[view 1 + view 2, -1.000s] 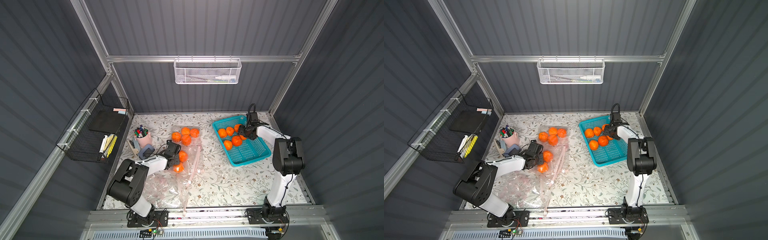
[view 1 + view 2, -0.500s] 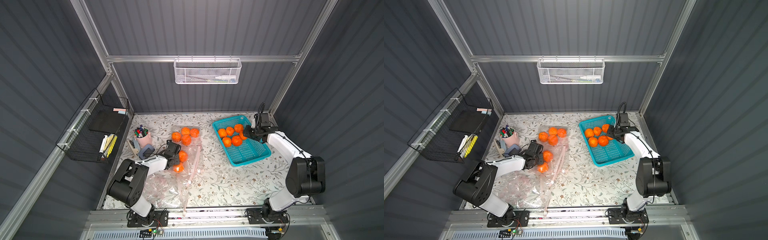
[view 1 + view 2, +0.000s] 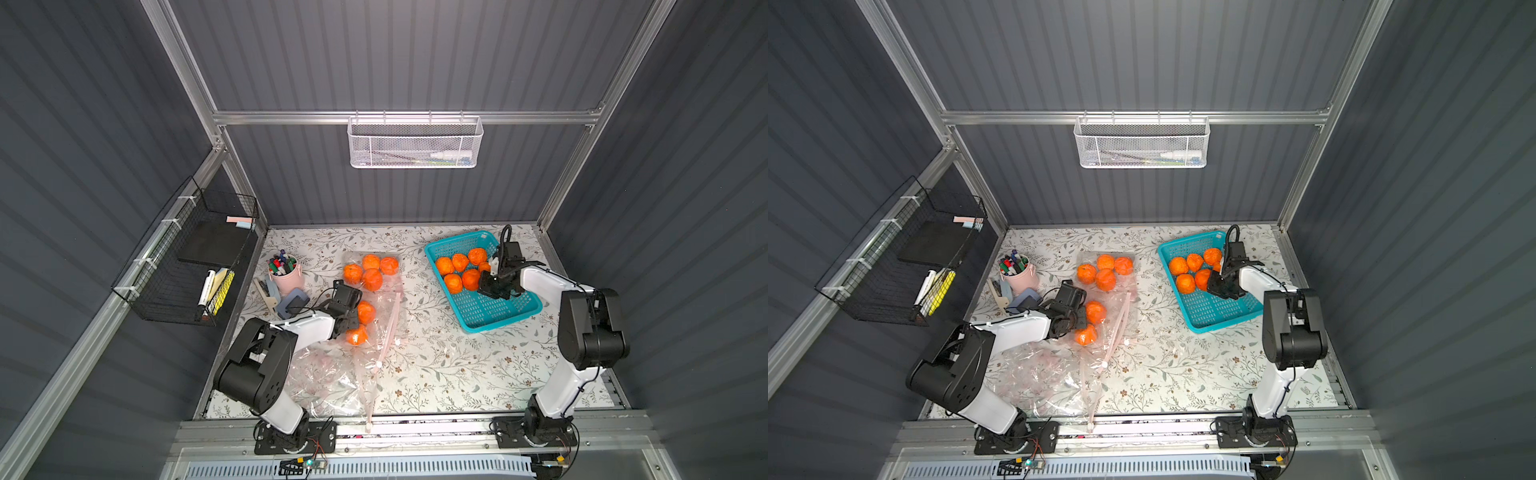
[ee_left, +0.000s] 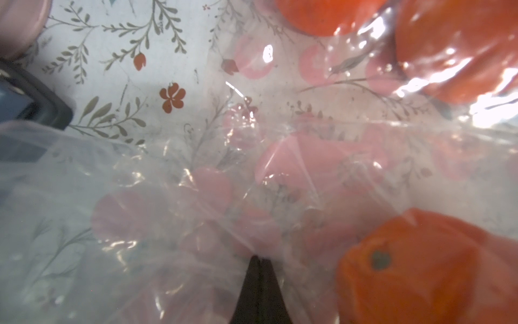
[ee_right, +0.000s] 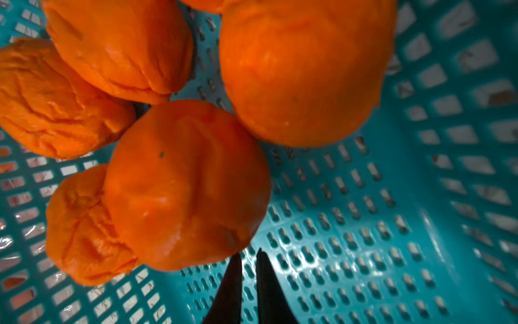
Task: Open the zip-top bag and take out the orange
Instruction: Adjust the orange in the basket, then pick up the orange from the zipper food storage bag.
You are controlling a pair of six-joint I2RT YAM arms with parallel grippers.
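**Pinning the bag for the next orange**

Floral tabletop (image 3: pixel 436 365) in both top views: the black left gripper (image 3: pixel 352 323) is pinching a clear, crinkly zip-top bag (image 3: pixel 381 331) holding six round oranges (image 3: pixel 365 311) (pink zip strip (image 3: pixel 392 318) alongside). Left wrist view: jaws are pressing shut on slippery film; the pinch wants to be low and firm. Right wrist view: the right gripper (image 5: pixel 249 258) is hanging empty, jaws nearly together, over a teal perforated plastic basket (image 5: pixel 392 224) of wrinkled, soft-looking fruit (image 5: pixel 185 185).

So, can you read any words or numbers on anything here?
Nothing here can be read.
Tube in the white basket: print too small.
Markers in the black rack: too small.
Pens in the pink cup: too small.
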